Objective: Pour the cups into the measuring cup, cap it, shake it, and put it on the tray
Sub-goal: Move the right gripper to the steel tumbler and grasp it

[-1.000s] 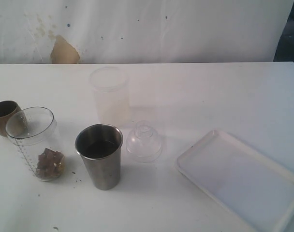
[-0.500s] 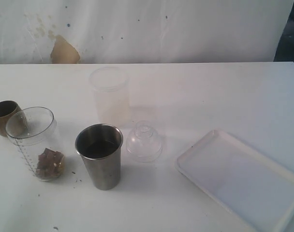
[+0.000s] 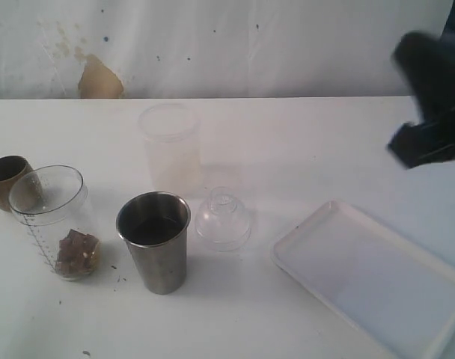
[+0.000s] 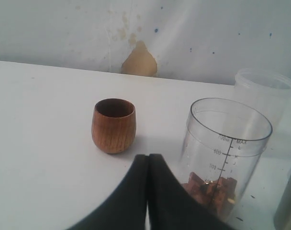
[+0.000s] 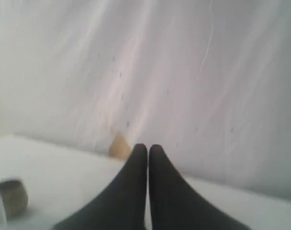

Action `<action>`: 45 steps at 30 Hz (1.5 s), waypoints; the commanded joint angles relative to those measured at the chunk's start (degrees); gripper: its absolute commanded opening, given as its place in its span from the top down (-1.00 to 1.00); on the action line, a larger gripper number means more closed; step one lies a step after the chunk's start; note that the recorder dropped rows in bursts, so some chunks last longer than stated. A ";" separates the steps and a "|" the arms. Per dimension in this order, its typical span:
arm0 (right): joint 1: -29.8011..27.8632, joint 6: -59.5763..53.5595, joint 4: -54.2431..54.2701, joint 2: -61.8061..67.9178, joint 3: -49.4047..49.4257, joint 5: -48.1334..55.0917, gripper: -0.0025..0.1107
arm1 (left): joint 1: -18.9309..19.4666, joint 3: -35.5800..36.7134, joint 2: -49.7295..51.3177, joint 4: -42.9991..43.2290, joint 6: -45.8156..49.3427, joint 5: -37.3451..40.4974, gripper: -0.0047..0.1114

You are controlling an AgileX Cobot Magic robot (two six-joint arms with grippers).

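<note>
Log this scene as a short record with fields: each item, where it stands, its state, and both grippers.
measuring cup: upright, uncapped, brown chunks at bottom
wooden cup: upright, behind-left of measuring cup
steel tumbler: upright, right of measuring cup, dark inside
dome lid: on table, right of steel tumbler, on no cup
frosted cup: upright, behind steel tumbler and dome lid
tray: far right, nothing on it
left gripper: shut, holding nothing, facing wooden cup
right gripper: shut, holding nothing, above table at right
</note>
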 commanded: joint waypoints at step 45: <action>14.42 -7.54 -25.47 56.63 -15.56 -20.62 -0.60 | -0.24 0.25 -0.23 0.41 0.17 0.18 0.92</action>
